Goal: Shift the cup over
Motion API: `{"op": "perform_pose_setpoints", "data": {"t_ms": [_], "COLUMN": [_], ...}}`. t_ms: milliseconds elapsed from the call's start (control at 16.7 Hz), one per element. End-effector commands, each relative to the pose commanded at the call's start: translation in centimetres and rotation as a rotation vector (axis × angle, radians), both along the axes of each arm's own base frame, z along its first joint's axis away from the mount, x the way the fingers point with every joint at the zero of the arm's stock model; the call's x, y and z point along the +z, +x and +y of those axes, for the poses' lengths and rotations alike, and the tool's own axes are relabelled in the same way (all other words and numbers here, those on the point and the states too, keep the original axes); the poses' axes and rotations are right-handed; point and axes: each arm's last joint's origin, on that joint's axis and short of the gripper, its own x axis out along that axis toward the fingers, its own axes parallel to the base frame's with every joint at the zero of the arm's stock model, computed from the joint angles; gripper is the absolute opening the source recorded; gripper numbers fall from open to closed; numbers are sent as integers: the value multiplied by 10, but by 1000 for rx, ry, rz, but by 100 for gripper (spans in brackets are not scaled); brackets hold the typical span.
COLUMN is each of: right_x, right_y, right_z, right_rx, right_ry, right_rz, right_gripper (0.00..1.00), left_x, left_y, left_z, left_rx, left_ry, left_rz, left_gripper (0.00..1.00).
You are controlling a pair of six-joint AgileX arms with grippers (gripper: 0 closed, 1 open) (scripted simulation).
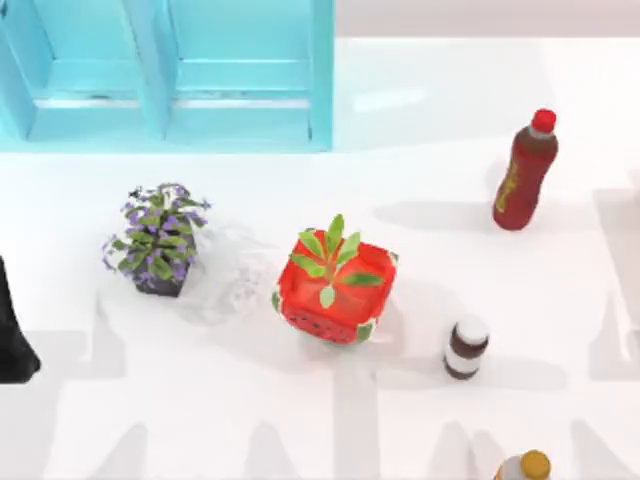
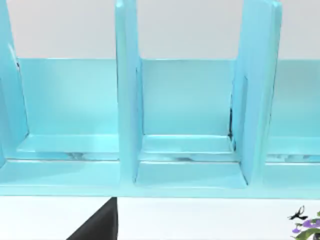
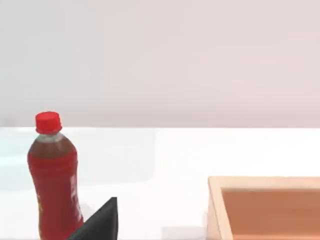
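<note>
Clear glass cup (image 1: 232, 285) w/ faint glints, untouched on white table (image 1: 560, 300).
Cup sits betw. purple-flower plant (image 1: 158, 240) and red pot (image 1: 335, 285), blue shelf (image 1: 165, 75) behind; left arm (image 1: 12, 325) parked at left edge, claw state can't tell.

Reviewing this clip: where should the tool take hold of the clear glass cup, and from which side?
Probably at the rim, coming from above. The cup stands squeezed between the purple-flowered plant and the watermelon pot, so both flanks look blocked. The left arm is the nearer one. The glass is faint, so its outline is uncertain.
</note>
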Motion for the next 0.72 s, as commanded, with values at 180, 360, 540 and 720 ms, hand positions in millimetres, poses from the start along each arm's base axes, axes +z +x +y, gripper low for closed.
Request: {"op": "perform_pose_setpoints", "data": {"t_ms": [180,360,540,720], "right_x": [0,0,0,0], "right_y": [0,0,0,0], "right_z": [0,0,0,0], "right_rx": [0,0,0,0], "right_ry": [0,0,0,0], "right_rz": [0,0,0,0], "right_gripper": [100,100,100,100], "left_x": [1,13,29,48], "left_y": [0,1,7,15], "left_z": [0,1,3,6], "left_rx": [2,12,24,36], "left_ry": [0,8,22,37], "left_rz": [6,74,199,319], "left_gripper": [100,100,100,100]}}
